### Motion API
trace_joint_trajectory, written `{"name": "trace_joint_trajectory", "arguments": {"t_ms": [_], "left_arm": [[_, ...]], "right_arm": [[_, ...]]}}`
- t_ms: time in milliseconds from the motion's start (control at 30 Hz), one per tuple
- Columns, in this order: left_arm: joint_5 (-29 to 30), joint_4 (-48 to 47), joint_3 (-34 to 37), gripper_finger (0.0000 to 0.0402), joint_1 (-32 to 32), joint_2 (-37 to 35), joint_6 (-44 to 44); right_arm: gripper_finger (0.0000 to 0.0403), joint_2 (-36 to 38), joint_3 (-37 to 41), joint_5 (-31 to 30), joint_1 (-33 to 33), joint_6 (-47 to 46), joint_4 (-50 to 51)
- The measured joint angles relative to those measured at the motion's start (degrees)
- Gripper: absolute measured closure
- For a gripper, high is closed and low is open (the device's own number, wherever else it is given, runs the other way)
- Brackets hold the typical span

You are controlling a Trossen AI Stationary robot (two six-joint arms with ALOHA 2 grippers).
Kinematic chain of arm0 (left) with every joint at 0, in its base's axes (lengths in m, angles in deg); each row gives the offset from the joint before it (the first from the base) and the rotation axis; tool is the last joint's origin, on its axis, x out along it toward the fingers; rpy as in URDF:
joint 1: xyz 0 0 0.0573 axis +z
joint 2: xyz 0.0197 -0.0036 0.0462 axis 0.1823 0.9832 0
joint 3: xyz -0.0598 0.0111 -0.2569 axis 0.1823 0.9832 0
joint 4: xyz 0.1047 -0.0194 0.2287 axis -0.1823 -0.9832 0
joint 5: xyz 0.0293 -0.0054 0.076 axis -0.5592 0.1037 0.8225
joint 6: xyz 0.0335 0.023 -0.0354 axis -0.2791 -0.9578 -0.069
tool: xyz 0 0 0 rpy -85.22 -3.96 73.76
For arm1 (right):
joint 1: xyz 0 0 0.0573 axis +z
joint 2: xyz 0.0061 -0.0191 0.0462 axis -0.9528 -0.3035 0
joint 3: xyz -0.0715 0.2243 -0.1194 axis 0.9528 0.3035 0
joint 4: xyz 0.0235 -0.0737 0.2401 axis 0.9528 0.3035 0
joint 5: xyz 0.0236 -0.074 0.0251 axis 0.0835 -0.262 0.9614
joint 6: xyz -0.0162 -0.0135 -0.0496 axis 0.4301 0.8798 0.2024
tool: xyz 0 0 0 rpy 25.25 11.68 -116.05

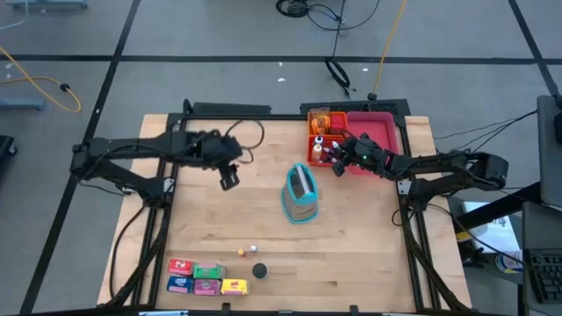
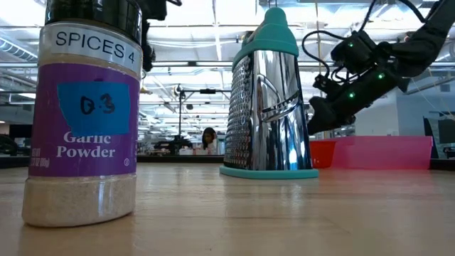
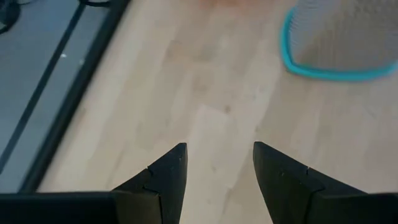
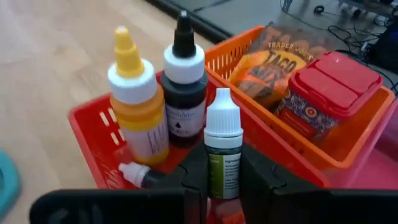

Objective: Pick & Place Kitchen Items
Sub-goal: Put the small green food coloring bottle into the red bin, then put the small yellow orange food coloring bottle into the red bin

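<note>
We see the right end effector (image 4: 222, 177) clamped on an upright green dropper bottle (image 4: 223, 146) above the far red basket (image 4: 93, 134); the left end effector (image 3: 216, 171), apart, hovers empty.

Two dark robot arms reach inward from opposite sides. The left arm stretches from the left edge toward the middle, its wrist bent downward; the left tool (image 1: 229, 180) hangs in the air with its two pointed fingers (image 3: 166, 177) parted and nothing between them. The right arm extends from the right edge, elbow high, wrist angled down. The right tool (image 4: 222, 177) has its fingers pressed against a small dropper bottle (image 4: 223, 146).
</note>
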Motion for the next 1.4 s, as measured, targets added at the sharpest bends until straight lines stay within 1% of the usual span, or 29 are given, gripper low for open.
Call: {"name": "trace_joint_trajectory", "arguments": {"t_ms": [133, 300, 367, 467, 533, 600, 700, 900, 1033, 1233, 1400], "left_arm": [[0.0, 3.5, 4.1, 0.0220, -3.5, -1.1, 1.4], [0.0, 5.7, 6.3, 0.0220, -6.9, -1.1, 1.7], [-0.5, 6.1, 6.6, 0.0220, -7.9, -1.1, 2.1], [-1.5, 6.9, 6.6, 0.0220, -9.4, -1.2, 2.9], [-2.8, 6.9, 6.6, 0.0220, -10.5, -1.2, 3.1], [-4.5, 6.9, 6.7, 0.0220, -11.6, -1.1, 3.1], [-7.1, 6.9, 6.7, 0.0220, -13.5, -1.1, 3.4], [-11.7, 6.9, 6.7, 0.0220, -18.0, -1.1, 6.0], [-12.8, 7.1, 6.7, 0.0220, -22.0, 0.3, 7.2], [-13.6, 9.1, 6.7, 0.0220, -28.1, 4.6, 8.5], [-13.6, 12.8, 6.7, 0.0220, -31.8, 9.0, 6.2]], "right_arm": [[0.0356, 0.0, 0.6, 0.1, -0.6, -0.3, -1.7], [0.0355, 0.0, 0.6, 0.0, -0.6, 0.0, -3.0], [0.0334, 0.0, 0.6, 0.0, -0.6, 0.1, -3.0], [0.0287, 0.0, 0.6, -0.1, -0.7, 0.1, -3.0], [0.0263, 0.0, 0.6, -0.1, -0.7, 0.1, -3.0], [0.0246, 0.0, 0.6, -0.1, -0.7, 0.1, -3.1], [0.0233, 0.0, 0.6, -0.1, -0.7, 0.1, -3.1], [0.0229, 0.0, 0.6, -0.1, -0.7, 0.1, -3.4], [0.0234, 0.0, 0.6, -0.1, -0.7, 0.1, -3.5], [0.0234, 0.0, 0.6, -0.1, -0.7, 0.2, -3.9], [0.0236, 0.0, 0.6, -0.1, -0.7, 0.2, -4.3]]}}
